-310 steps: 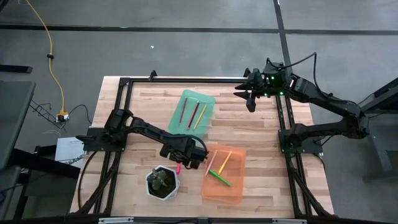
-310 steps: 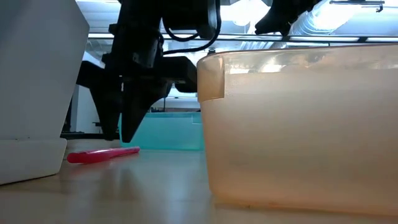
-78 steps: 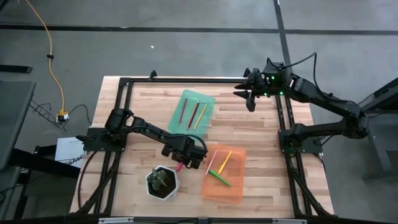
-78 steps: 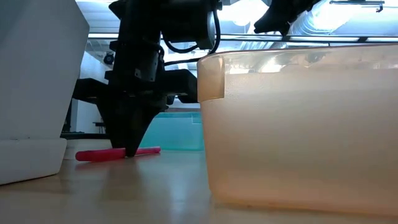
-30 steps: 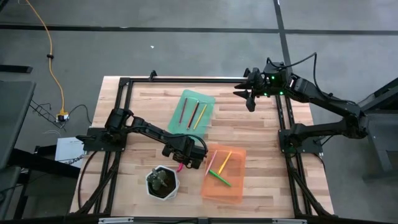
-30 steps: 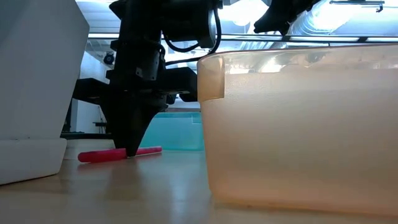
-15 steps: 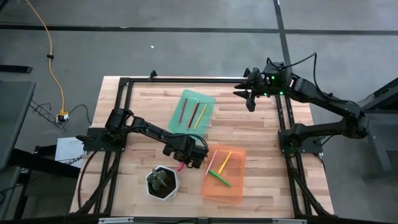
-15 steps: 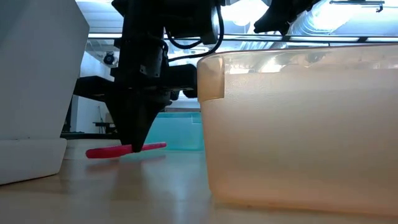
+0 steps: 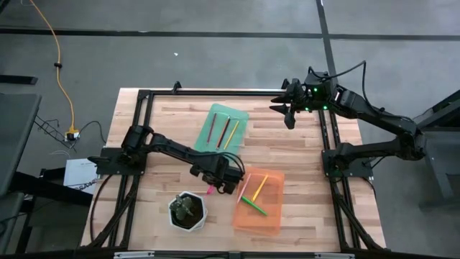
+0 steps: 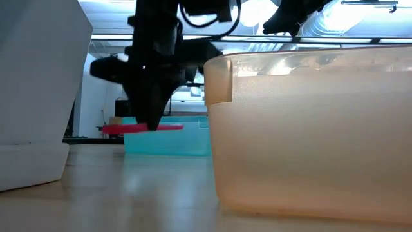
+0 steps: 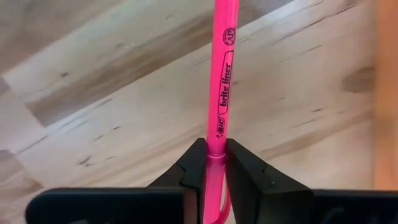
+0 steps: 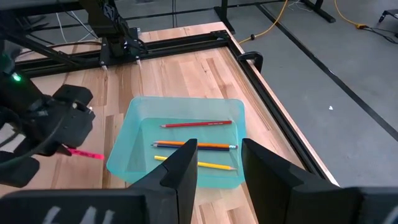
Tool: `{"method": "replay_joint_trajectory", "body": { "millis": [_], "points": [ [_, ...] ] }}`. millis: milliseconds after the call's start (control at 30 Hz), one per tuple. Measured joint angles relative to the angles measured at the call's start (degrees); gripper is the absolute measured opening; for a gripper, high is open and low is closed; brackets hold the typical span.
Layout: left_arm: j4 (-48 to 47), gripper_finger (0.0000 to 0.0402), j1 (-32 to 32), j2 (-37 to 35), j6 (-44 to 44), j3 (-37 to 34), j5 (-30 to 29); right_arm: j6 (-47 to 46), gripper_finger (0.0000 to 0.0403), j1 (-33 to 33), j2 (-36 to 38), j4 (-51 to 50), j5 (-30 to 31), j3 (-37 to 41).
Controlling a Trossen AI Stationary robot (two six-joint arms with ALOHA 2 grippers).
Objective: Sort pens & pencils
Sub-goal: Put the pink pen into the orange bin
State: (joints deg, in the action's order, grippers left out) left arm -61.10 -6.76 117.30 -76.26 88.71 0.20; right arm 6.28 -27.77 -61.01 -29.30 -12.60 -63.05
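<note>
A pink highlighter (image 11: 224, 81) hangs level above the wooden table (image 9: 158, 144), and my left gripper (image 9: 220, 180) is shut on it between the white plant pot (image 9: 188, 211) and the orange tray (image 9: 267, 219). In the low view the highlighter (image 10: 141, 128) floats clear of the table. The orange tray holds a peach, a yellow (image 9: 260, 185) and a green (image 9: 254, 206) stick. Four pencils (image 12: 196, 124) lie in the green tray (image 9: 241, 115). My right gripper (image 9: 289, 114) hovers open, high over the table's far right. My left gripper pinches the highlighter's barrel (image 11: 216, 146), just beside the printed lettering, between its two fingers (image 11: 194, 167). The fingers come from above, pointing down, and lie across the highlighter. It hangs level and clear of the table, its longer part sticking out on one side.
The orange tray's wall (image 10: 309, 129) stands close beside the held highlighter. The white pot (image 10: 32, 96) stands on the other side. The green tray (image 10: 174, 138) lies farther back. A black metal frame (image 9: 327, 144) runs along the table's edges.
My left gripper has shut on the pink highlighter, has risen, and has shifted a little toward the orange tray. The highlighter, which lay on the table, now hangs level and clear of it.
</note>
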Motion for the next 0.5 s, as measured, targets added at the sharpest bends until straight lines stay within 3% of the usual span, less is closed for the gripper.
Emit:
{"method": "replay_joint_trajectory", "body": {
  "millis": [500],
  "points": [
    [-4.7,0.0037,0.0,-0.1,4.0,12.5,-8.3,0.0,0.0117,0.0,0.0,0.0,0.0,0.0]
  ]
}}
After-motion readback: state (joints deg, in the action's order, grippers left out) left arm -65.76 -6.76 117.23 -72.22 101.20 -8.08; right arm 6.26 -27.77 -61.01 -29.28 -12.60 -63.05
